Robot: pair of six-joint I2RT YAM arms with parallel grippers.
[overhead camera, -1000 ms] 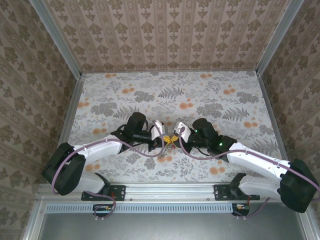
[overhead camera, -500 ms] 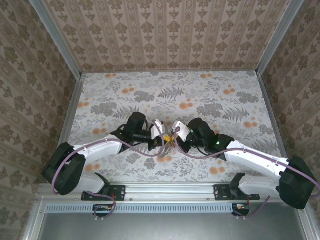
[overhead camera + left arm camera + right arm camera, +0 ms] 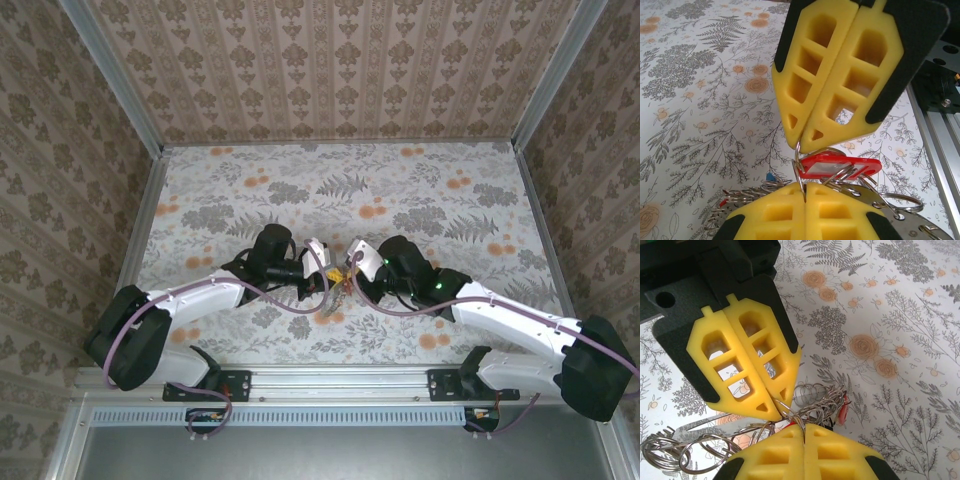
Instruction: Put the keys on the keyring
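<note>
Low over the near middle of the table, my left gripper [image 3: 327,279] and right gripper [image 3: 349,278] meet tip to tip. Both are shut on one thin steel wire loop, the keyring [image 3: 799,167]. In the left wrist view my left gripper [image 3: 805,186] pinches the loop from below and my right gripper [image 3: 801,148] from above. A red plastic tag [image 3: 840,165] and more wire rings [image 3: 827,392] hang in the same bunch. A flat silver key blade [image 3: 885,200] lies behind the tag, and a small blue head [image 3: 770,176] peeks out beside it.
The wire rings [image 3: 670,455] hang over the floral tablecloth [image 3: 420,200] just under the grippers. An aluminium rail [image 3: 935,130] runs along the near table edge. Patterned walls [image 3: 340,70] close in the back and both sides.
My right gripper slid a little left toward the left gripper, then eased back right. The left arm has stayed put, and both grips are unchanged.
</note>
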